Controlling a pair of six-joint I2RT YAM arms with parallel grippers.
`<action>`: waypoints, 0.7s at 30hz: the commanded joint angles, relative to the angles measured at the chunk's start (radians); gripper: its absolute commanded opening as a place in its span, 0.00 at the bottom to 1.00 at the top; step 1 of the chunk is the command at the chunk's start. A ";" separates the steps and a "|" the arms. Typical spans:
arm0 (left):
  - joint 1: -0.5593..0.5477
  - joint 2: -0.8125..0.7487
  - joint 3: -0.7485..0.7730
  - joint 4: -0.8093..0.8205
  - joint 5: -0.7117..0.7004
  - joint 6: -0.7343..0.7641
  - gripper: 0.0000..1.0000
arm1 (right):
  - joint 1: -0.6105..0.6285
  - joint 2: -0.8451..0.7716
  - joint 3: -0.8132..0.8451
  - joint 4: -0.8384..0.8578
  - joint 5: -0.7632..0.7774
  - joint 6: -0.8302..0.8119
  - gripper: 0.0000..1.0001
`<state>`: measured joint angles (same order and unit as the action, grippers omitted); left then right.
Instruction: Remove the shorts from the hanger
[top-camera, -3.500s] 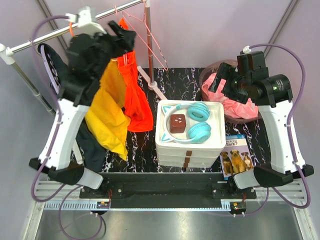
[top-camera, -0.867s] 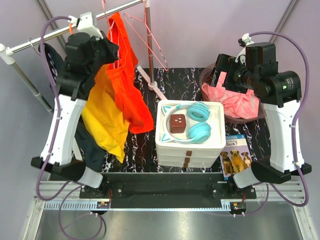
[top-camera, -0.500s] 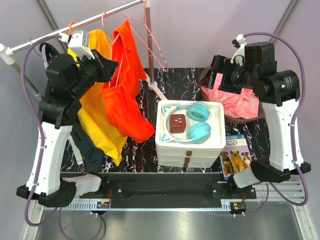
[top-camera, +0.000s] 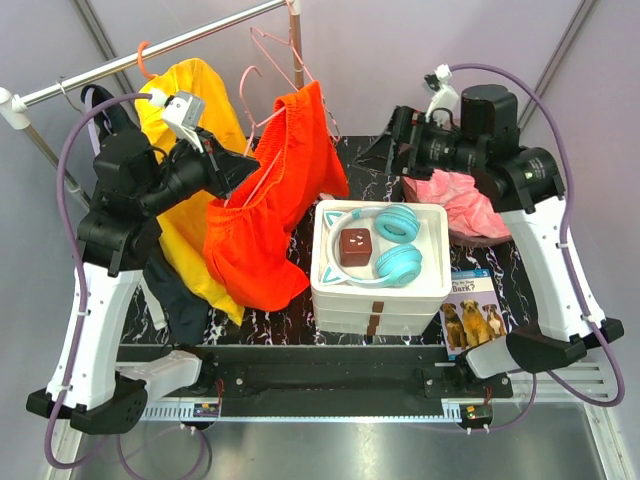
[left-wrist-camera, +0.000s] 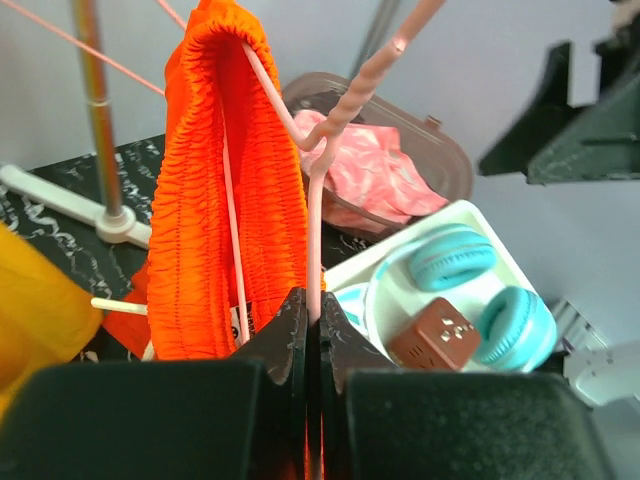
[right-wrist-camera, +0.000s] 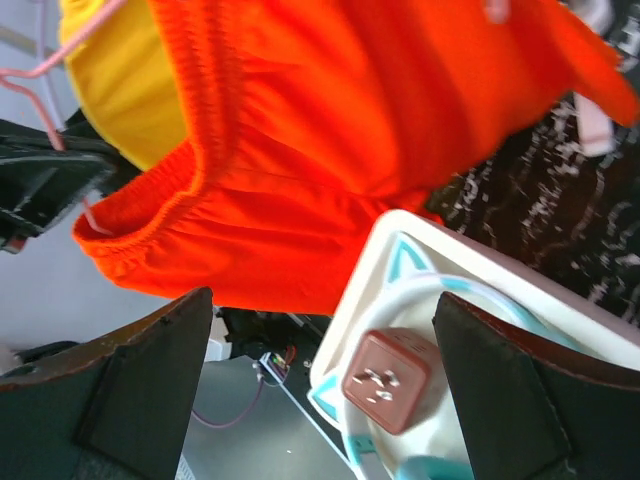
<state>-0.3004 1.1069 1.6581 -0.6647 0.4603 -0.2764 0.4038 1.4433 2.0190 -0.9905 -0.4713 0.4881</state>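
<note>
Orange shorts (top-camera: 265, 215) drape hanger (left-wrist-camera: 315, 225); left hand (left-wrist-camera: 312, 305) apparently grips.

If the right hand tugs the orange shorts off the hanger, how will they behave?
Likely floppy and light: the shorts drape in loose folds. The gathered waistband would probably stretch and may snag on the hanger.

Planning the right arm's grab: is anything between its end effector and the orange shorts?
Nothing visible. The right end effector is open, orange shorts directly ahead; the white bin sits below that line. Left end effector clamps the hanger.
</note>
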 joint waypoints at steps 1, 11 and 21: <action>0.006 -0.030 0.026 0.059 0.129 0.029 0.00 | 0.082 0.060 0.069 0.184 -0.017 0.060 0.99; 0.006 -0.039 -0.021 0.060 0.192 -0.023 0.00 | 0.265 0.249 0.247 0.182 0.193 0.011 0.97; -0.006 -0.076 -0.096 0.152 0.239 -0.102 0.00 | 0.311 0.267 0.187 0.219 0.448 0.023 0.84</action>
<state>-0.3000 1.0645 1.5513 -0.6701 0.6350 -0.3328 0.7082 1.7203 2.2040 -0.8410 -0.1551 0.5049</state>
